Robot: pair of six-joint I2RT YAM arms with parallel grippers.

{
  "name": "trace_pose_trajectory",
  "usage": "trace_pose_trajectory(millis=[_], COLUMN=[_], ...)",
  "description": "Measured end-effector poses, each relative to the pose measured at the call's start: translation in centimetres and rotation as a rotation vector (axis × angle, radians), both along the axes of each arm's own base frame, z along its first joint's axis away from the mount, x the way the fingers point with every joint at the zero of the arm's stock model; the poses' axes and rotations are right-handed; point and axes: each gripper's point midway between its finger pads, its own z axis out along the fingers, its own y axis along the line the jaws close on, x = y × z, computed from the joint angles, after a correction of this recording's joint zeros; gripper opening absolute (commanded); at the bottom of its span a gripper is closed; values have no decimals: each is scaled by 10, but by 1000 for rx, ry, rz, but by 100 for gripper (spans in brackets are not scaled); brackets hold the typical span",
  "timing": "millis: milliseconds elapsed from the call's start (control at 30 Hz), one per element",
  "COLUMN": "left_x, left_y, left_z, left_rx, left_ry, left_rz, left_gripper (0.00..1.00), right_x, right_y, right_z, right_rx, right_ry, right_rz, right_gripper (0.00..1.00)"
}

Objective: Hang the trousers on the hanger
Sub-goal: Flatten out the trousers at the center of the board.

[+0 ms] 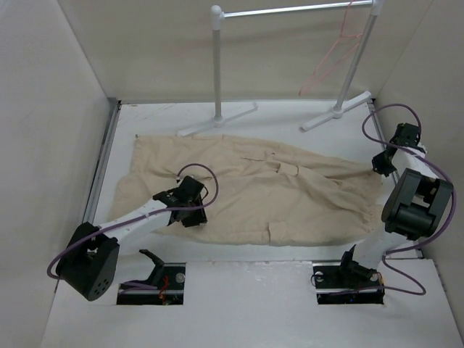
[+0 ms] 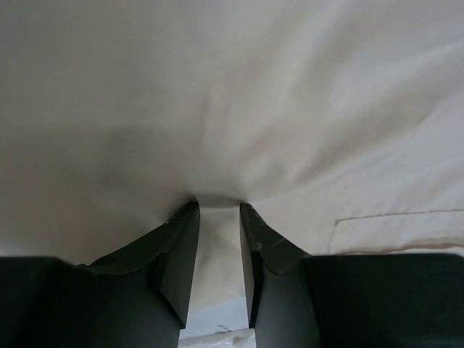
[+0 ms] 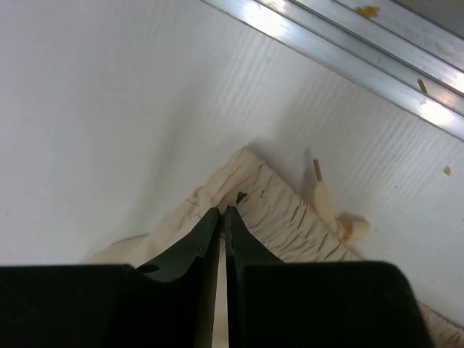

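The beige trousers lie spread flat across the white table, legs toward the left and waist toward the right. My left gripper sits low on the cloth near its front edge. In the left wrist view its jaws stand narrow, with the cloth of the trousers lying against their tips. My right gripper is at the waist end. In the right wrist view it is closed on the corner of the gathered waistband, beside the drawstring end. The pink wire hanger hangs on the rail at the back right.
A white rail stand rises at the back, its feet resting on the table just behind the trousers. Enclosure walls close in on the left, right and back. An aluminium track runs along the table's right edge. Two cutouts hold the arm bases.
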Motion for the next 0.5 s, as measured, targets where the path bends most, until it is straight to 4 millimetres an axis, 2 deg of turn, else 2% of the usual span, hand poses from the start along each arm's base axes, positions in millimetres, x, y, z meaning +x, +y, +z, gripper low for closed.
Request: trace_pose_trajectory(millis=[167,333,467,500], left_x=[-5,-13,-19,-20], left_y=[29,39,40,40], left_z=[0,-2,-3,-3], left_rx=[70,112,130,132], left_ry=[21,48,65,67], left_rz=[75,84,78,75], left_gripper=[26,27,27,28], right_x=[34,88,120,126], right_y=[-8,-20,-24,-23], right_z=[20,37,32,28], right_rx=[-33,-58,-53,-49], right_ry=[-77,-168,-194,-193], right_rz=[17,37,52,59], right_gripper=[11,12,12,15])
